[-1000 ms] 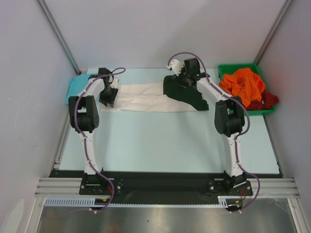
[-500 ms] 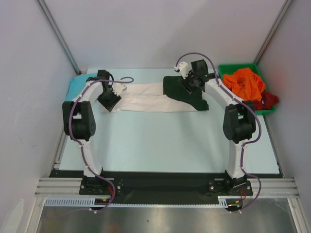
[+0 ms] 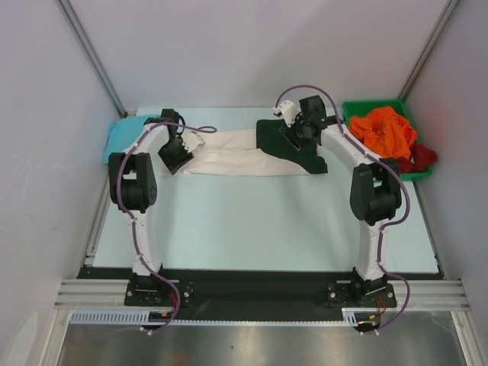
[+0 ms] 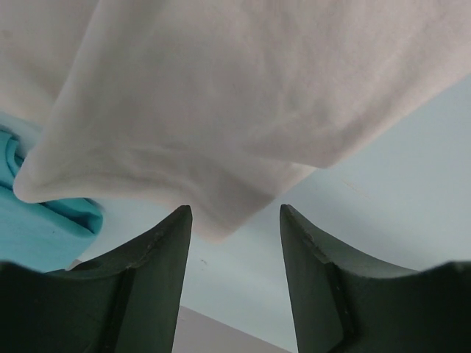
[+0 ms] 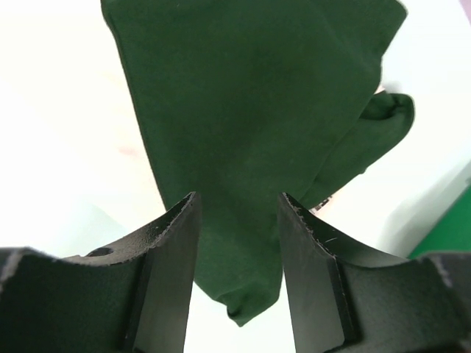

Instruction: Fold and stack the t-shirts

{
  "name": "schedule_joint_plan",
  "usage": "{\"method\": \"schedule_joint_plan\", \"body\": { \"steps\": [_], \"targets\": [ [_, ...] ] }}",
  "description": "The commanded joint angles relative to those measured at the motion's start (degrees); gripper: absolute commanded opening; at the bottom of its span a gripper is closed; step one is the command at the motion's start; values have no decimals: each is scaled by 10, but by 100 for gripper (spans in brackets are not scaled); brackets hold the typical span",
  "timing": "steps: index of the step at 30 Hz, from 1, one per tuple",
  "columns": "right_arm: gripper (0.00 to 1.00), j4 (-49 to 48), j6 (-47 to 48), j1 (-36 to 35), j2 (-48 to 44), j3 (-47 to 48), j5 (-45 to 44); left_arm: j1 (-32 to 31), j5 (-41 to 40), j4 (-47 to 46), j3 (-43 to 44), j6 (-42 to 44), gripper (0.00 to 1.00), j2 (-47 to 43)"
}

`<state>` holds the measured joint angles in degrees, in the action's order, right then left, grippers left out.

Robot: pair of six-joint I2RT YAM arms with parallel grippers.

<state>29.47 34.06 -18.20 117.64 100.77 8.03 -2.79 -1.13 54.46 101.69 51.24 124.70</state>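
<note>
The cream shirt (image 3: 229, 152) lies flattened in a long band across the far part of the table (image 3: 252, 221), around 12 o'clock in the top view. Its dark green sleeve (image 3: 309, 158) forms the right end.

The left gripper (image 3: 177, 152) sits at the band's left end. In the left wrist view its fingers (image 4: 158, 257) are spread, and the cream hem (image 4: 221, 220) sags down to just between the tips, with no pinch visible. A fold of the teal shirt (image 4: 44, 220) shows at 9 o'clock in that view, just beside the cream corner. In the top view the teal shirt (image 3: 122, 137) lies at 10 o'clock, against the left wall and partly hidden by the left arm.

The right gripper (image 3: 293, 136) is over the sleeve. In the right wrist view its fingers (image 5: 173, 250) are also spread, and the green cloth (image 5: 243, 110) runs between them; whether they touch it cannot be told.

At 2 o'clock a green bin (image 3: 358, 107) holds the orange shirt (image 3: 385, 130), piled above the rim. The red shirt (image 3: 423, 158) spills over the bin's near right corner. The right forearm runs between the sleeve and the bin.
</note>
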Motion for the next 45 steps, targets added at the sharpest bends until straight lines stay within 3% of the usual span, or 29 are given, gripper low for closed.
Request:
{"method": "schedule_joint_plan", "body": {
  "steps": [1,7,10,13,14,16,22,31,36,45],
  "targets": [
    [51,1,-2,-5,-33,-5,5,-2,-7,28,38,24,56,18],
    [51,-4,0,-3,-26,0,-1,-2,-12,41,21,39,55,24],
    [51,-4,0,-5,-19,5,-5,-1,-22,45,23,41,49,37],
    [51,-3,7,-9,-14,7,-14,-1,-29,55,25,41,31,52],
    [50,-4,7,-9,-12,7,-15,-2,-31,60,22,38,17,55],
    [50,-6,0,-9,-12,2,-23,-1,-30,65,17,36,1,55],
    [50,-23,-35,3,-6,-18,-43,-8,2,74,-53,18,1,-15],
    [56,-41,-109,45,52,36,-72,-55,22,72,-287,-28,0,-175],
    [58,23,-137,49,124,134,-58,-104,44,96,-337,-78,0,-248],
    [57,89,-140,64,220,240,-51,-216,103,136,-388,-165,0,-293]
  ]
}}
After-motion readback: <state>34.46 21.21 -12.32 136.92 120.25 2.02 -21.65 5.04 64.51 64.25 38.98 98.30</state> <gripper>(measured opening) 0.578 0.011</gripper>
